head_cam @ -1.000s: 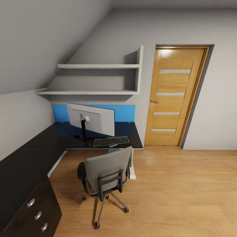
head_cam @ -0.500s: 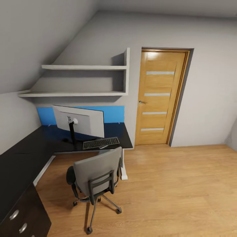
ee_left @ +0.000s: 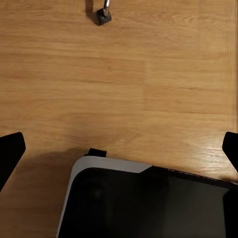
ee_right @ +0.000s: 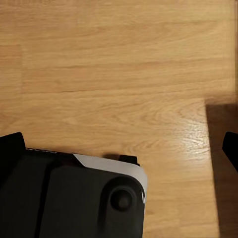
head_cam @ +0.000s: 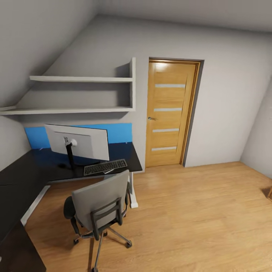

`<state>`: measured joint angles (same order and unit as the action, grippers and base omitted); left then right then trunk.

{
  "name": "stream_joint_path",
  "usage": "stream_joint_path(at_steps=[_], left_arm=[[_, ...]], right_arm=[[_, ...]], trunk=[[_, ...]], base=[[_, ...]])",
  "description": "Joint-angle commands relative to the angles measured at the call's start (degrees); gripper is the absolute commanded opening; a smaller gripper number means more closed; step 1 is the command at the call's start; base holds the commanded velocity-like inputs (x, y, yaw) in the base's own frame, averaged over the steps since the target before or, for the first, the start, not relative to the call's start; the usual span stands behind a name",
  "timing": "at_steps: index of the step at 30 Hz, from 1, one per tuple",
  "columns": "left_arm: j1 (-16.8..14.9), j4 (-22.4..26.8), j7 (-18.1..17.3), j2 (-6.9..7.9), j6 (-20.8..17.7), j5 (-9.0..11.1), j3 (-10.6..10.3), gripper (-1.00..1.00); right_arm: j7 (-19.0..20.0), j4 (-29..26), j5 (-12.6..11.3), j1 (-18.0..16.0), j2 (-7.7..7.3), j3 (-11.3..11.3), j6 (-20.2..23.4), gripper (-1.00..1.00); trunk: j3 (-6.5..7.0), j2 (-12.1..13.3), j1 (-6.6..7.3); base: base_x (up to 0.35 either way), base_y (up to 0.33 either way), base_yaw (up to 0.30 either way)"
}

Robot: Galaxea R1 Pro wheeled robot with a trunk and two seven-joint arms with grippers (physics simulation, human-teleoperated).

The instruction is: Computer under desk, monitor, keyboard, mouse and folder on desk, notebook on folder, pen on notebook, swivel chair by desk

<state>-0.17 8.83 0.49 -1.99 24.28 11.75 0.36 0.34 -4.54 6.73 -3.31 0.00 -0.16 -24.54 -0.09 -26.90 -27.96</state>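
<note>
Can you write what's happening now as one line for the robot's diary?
monitor, keyboard on desk | swivel chair beside desk | both grippers open over floor

Monitor [head_cam: 81,141] and keyboard [head_cam: 105,166] on desk [head_cam: 22,177] — swivel chair [head_cam: 100,202] before it

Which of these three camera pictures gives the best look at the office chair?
The head view: the chair stands whole by the desk, its grey back toward the camera. The left wrist view catches what looks like one castor; the right wrist view looks at floor.
</note>
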Motion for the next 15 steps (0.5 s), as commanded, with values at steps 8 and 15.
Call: stream_joint_path(at_steps=[8,15], left_arm=[[0.0,0.04,-0.3,-0.22,0.36,0.1,-0.06,1.0],[0.0,0.04,-0.42,-0.21,4.33,0.1,-0.09,1.0]], right_arm=[[0.01,0.06,0.3,-0.03,-0.07,-0.1,-0.16,1.0],[0.01,0.06,0.3,-0.03,-0.09,-0.11,-0.16,1.0]], trunk=[[0.42,-0.03,-0.02],[0.8,-0.03,-0.02]], base=[[0.0,0.0,-0.204],[0.0,0.0,-0.205]])
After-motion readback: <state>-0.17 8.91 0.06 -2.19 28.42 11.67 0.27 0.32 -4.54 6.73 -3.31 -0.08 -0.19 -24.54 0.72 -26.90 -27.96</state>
